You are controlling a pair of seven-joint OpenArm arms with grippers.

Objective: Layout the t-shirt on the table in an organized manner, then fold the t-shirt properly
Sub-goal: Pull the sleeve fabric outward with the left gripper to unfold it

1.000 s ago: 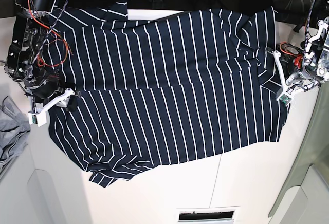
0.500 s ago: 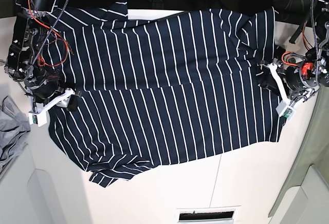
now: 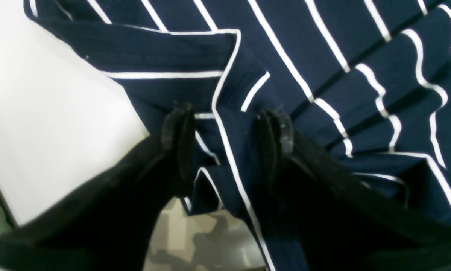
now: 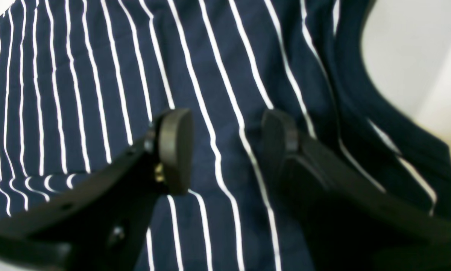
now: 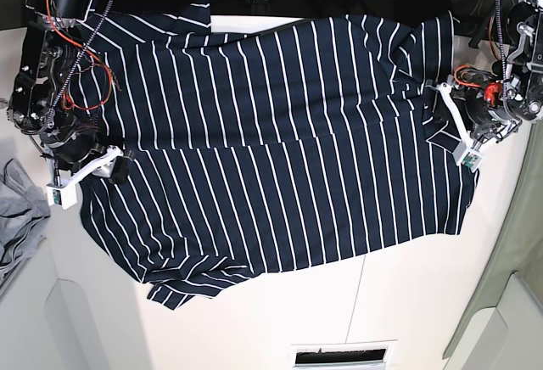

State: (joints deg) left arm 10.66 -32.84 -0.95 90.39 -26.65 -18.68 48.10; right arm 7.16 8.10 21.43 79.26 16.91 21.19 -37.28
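Layout work looks half done to us: the t-shirt (image 5: 280, 149), soft ribbed navy knit with thin white stripes, sprawls rumpled across the white table (image 5: 280, 319), so next we'd pinch and flatten that folded edge between the left gripper (image 3: 225, 128)'s parted jaws, while the right gripper (image 4: 229, 145) hovers above the cloth, jaws apart too.

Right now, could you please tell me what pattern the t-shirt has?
Dark navy with thin, widely spaced white stripes; the t-shirt shows best in the base view.
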